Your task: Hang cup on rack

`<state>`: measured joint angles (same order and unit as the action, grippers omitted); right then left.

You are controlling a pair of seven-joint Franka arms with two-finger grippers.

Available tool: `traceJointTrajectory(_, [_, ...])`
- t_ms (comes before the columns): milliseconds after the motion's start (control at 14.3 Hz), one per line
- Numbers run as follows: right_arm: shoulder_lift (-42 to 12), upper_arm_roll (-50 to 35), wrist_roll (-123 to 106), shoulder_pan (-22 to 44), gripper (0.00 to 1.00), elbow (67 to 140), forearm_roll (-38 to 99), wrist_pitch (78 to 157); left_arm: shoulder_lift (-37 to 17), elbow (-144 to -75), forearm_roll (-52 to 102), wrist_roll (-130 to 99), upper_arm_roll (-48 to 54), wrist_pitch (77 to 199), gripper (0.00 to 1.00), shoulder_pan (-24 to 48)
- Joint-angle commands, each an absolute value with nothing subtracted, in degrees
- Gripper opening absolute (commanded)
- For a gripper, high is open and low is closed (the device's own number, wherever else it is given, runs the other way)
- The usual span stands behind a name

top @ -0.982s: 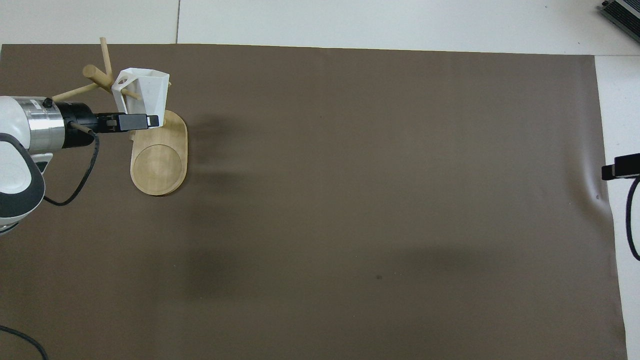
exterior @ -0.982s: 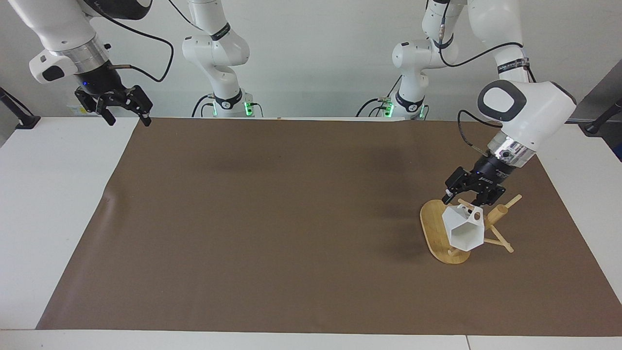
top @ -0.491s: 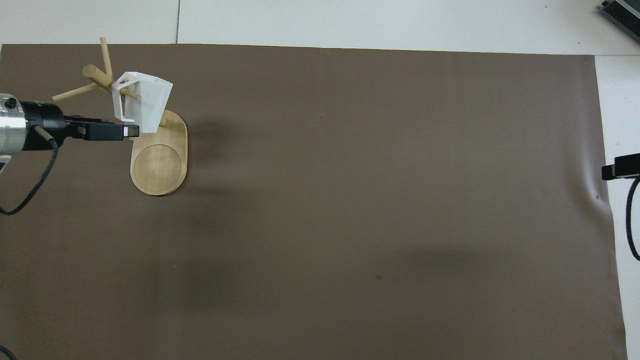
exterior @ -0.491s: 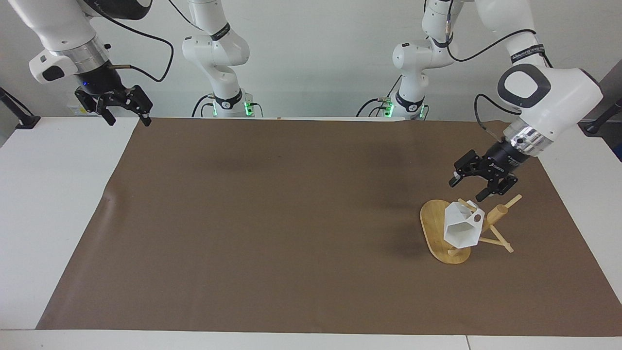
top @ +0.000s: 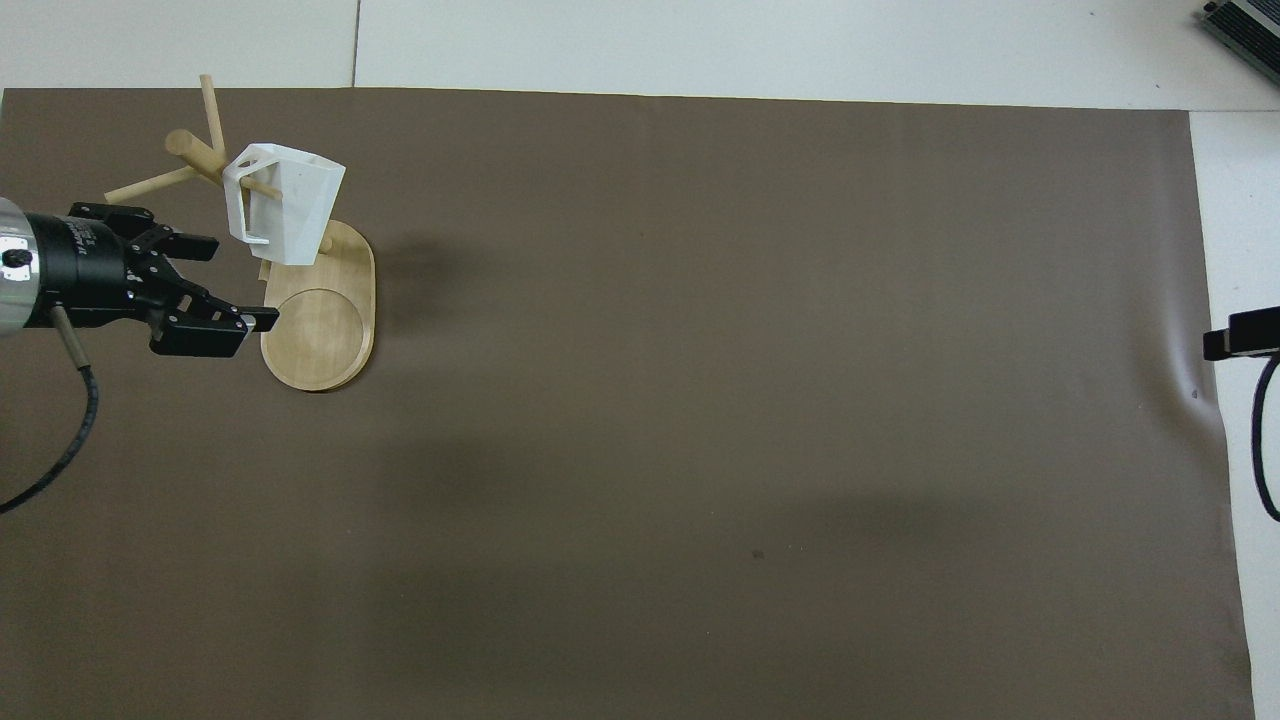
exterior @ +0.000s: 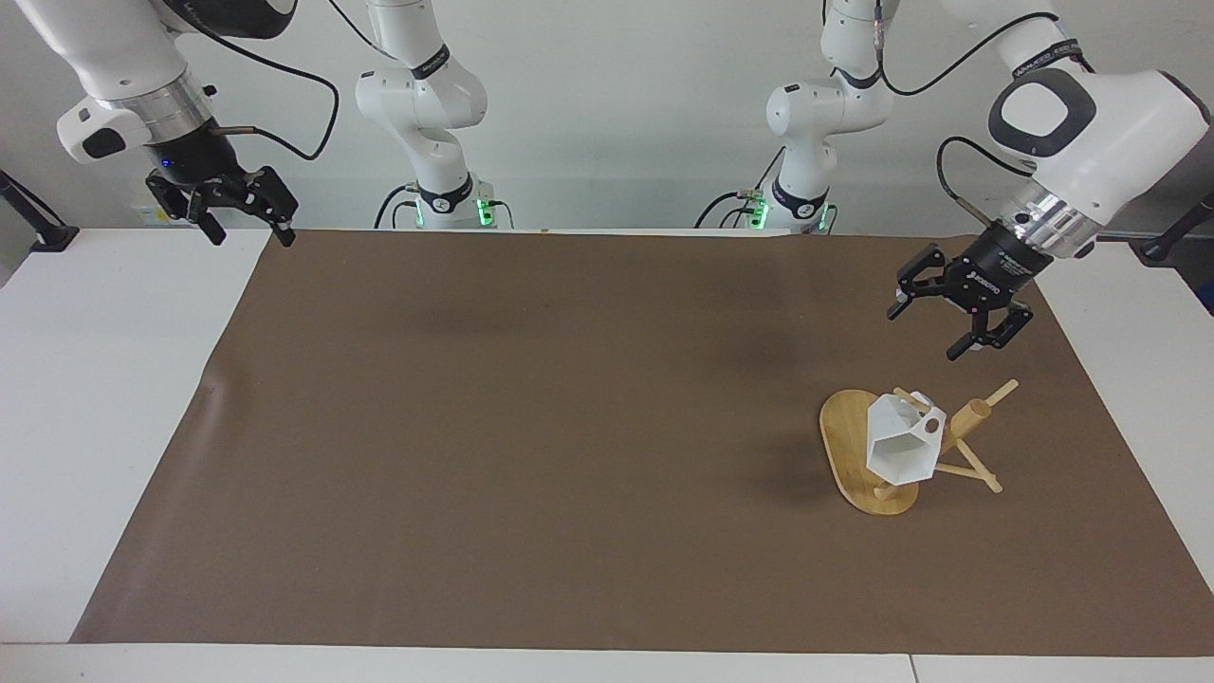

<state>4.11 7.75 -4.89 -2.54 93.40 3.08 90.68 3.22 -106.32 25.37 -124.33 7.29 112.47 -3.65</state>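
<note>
One second has been enough for the left gripper (exterior: 953, 319) to let go of the faceted white cup (exterior: 901, 448) and lift clear: a moment ago its fingers were at the cup's handle, and now it hangs with jaws spread wide and empty above the brown mat (exterior: 531, 427), well apart from the cup. The cup hangs by its pierced handle on a peg of the bamboo mug tree (exterior: 967, 427), tilted over the oval base, near the mat's edge at the left arm's end of the table. It holds there unaided, so the hanging looks done. The right gripper (exterior: 248, 216) waits, released and empty, over the mat's corner at its own end.
</note>
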Motion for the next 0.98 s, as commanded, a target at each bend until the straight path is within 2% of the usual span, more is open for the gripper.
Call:
traceJointTrajectory(0, [5.62, 7.91, -5.80, -2.64, 1.00, 95.19, 2.02, 91.50, 3.69, -106.17, 21.72, -112.54, 6.68, 109.96, 1.00, -1.32])
traceJointTrajectory(912, [5.63, 7.65, -5.89, -2.55, 1.00, 95.10, 2.02, 91.14, 2.64, -98.19, 8.18, -57.60, 7.21, 103.01, 1.00, -1.58])
